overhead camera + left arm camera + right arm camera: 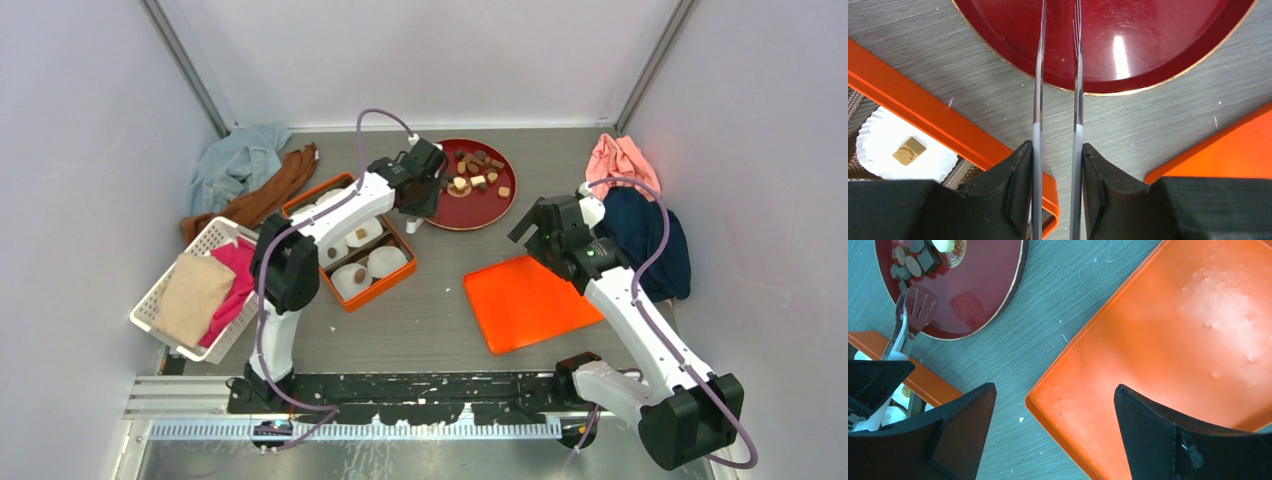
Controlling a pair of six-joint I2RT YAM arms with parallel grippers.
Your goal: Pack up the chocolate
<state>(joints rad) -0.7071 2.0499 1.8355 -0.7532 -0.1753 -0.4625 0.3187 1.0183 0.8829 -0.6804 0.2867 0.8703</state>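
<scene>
Several small chocolate pieces (475, 170) lie on a round dark red plate (470, 212); they also show in the right wrist view (913, 262). My left gripper (420, 195) holds metal tongs (1078, 75), whose two blades reach over the plate's near part (1148, 45). The slotted tong tip (918, 305) is beside the pieces. I cannot see anything held between the blades. An orange box (385, 290) holds white paper cups (362, 233), and one cup holds a light brown piece (909, 150). My right gripper (1055, 390) is open and empty over the orange lid's (1173, 340) back edge.
The orange lid (530, 300) lies flat at the centre right. A white basket (160, 330) with folded cloths stands at the left. Blue (235, 165) and brown (275, 190) cloths lie at the back left, pink (620, 160) and navy (650, 240) cloths at the right.
</scene>
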